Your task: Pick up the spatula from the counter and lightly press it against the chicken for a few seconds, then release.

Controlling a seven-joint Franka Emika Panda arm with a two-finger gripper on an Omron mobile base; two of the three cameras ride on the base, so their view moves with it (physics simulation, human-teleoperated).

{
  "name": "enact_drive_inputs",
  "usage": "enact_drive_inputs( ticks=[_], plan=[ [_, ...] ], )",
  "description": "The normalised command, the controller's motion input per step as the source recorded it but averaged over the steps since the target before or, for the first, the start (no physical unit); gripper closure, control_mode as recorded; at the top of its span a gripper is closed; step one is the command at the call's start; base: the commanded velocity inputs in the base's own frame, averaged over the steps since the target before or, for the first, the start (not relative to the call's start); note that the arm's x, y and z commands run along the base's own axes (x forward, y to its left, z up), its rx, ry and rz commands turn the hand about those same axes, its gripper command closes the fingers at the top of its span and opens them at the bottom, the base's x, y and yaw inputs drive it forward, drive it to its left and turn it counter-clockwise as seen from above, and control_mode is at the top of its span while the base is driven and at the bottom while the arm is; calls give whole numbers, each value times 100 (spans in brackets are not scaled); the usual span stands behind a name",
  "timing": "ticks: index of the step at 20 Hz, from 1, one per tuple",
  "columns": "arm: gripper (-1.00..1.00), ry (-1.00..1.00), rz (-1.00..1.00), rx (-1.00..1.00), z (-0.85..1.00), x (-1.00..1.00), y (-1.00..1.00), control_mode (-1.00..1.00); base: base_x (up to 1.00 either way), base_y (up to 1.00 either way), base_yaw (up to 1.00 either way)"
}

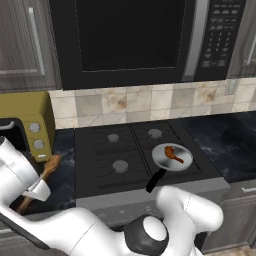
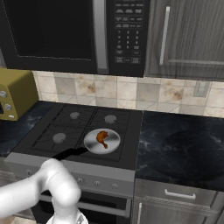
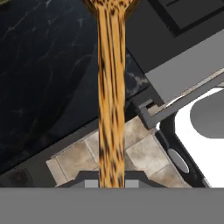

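Step in hand: the pick-up. By my reading the grasp is made and the carry to the chicken has not begun.
Fingers: the fingers (image 3: 135,178) are drawn in narrow and clamped on the handle of the wooden spatula (image 3: 111,100), at the bottom of the hand view.
Spatula: in the left base view the spatula (image 1: 46,172) is at the lower left of the frame, slanting up to the right. Its blade is over the dark tabletop (image 1: 62,192), beside the left edge of the stove (image 1: 125,150).
Chicken: the browned chicken (image 1: 174,154) lies in a small frying pan (image 1: 161,161) on the front right burner, right of centre in the left base view. In the right base view the chicken (image 2: 102,138) is at the centre. It is well apart from the spatula.
Next move: lift clear of the tabletop, then swing across the stove towards the right of the frame. Bring the blade down flat on the meat with only gentle pressure. The pan looks light and could slide or tip if pushed at its rim.
Obstacle: the yellow toaster (image 1: 30,125) stands just behind the spatula's blade, so the lift wants to go up and away from it.
Hidden: the white arm (image 1: 20,172) covers the middle of the handle in the left base view.
Cut off: the blade runs off the top edge of the hand view.
Hard to make out: whether the blade is resting on the tabletop or already raised off it.
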Motion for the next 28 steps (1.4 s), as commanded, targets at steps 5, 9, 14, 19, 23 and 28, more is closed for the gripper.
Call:
enact_drive_inputs(
  ticks=[5, 9, 14, 19, 23, 28],
  plan=[
    [100, -7, 6, 4, 50, -28, -77, -100, 0, 0, 0],
    [100, -3, 7, 5, 43, -23, -83, -100, 0, 0, 0],
    [100, 0, 5, 3, 36, -10, -81, -100, 0, 0, 0],
    [100, 0, 0, 2, 22, 0, -61, -100, 0, 0, 0],
    [100, 0, 0, 0, 25, 0, -72, -100, 0, 0, 0],
    [100, 0, 5, 0, 27, -4, -85, -100, 0, 0, 0]
  ],
)
